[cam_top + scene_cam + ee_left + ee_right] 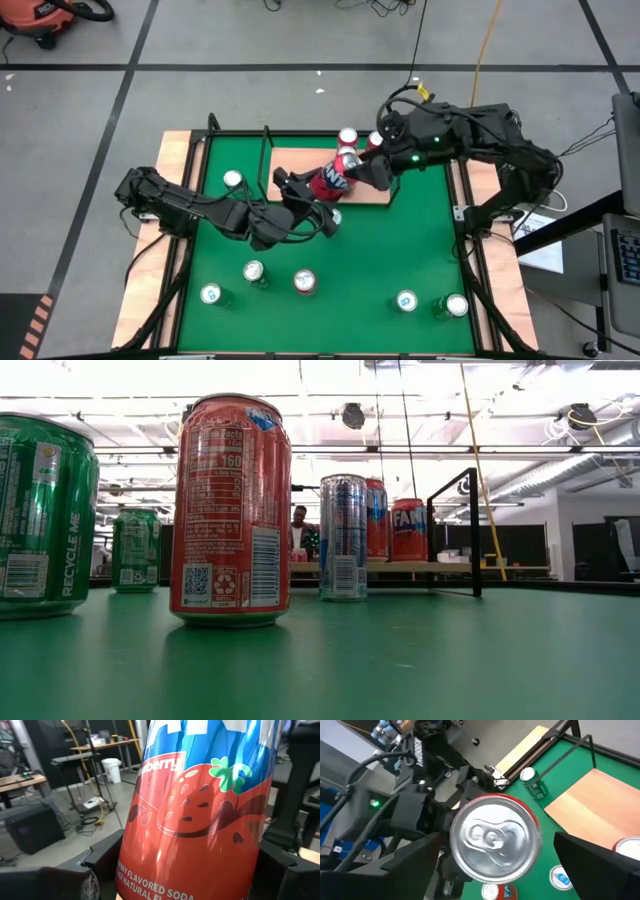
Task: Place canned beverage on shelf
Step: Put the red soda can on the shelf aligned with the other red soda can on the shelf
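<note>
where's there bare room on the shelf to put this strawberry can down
The left part of the shelf is bare wood, bordered by the black rail. Its right end is crowded: two cans stand at the back right, and the right gripper, jaws open, sits there. The left gripper holds the strawberry can tilted over the shelf's middle.

My left hand [303, 196], black, has a strawberry soda can [332, 178]: red w/ blue band, white letters, green-leaf berry art. Bench [420, 250] green felt; shelf [300, 165] light wood, black rail.
</note>
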`<state>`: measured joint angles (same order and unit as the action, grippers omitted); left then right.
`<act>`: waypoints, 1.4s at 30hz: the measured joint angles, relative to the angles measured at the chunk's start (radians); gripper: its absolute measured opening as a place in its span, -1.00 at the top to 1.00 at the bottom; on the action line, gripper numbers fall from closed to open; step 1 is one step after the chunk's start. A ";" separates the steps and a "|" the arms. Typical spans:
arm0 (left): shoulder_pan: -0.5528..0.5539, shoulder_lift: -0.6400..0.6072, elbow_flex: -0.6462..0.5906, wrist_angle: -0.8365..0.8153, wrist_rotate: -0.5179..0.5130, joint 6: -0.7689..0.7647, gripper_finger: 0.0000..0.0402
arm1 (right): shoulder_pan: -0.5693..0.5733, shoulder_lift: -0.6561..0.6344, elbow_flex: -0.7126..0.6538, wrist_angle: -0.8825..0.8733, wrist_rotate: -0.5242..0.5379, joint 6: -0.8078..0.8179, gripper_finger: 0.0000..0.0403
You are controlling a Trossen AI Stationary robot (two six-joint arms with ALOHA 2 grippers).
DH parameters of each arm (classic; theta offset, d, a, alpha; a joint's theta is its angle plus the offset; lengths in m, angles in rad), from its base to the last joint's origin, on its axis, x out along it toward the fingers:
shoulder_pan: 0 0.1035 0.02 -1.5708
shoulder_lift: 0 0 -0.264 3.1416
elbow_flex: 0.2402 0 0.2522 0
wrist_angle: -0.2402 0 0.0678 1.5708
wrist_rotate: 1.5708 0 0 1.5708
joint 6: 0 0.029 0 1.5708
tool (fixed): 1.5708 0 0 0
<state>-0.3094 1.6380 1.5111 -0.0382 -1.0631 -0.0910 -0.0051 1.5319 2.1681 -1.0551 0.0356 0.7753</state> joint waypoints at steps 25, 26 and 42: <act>0.034 0.030 0.000 -0.087 -0.038 -0.006 -0.49 | -0.092 0.062 -0.001 -0.054 -0.078 -0.108 -0.54; 0.035 0.030 0.000 -0.087 -0.039 -0.005 -0.49 | -0.097 0.062 -0.001 -0.054 -0.090 -0.110 -0.49; 0.048 0.029 0.000 -0.079 -0.017 -0.008 -0.84 | -0.160 0.062 -0.001 -0.069 -0.174 -0.195 -0.43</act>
<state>-0.2615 1.6669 1.5108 -0.1170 -1.0798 -0.0989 -0.1652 1.5944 2.1674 -1.1242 -0.1387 0.5799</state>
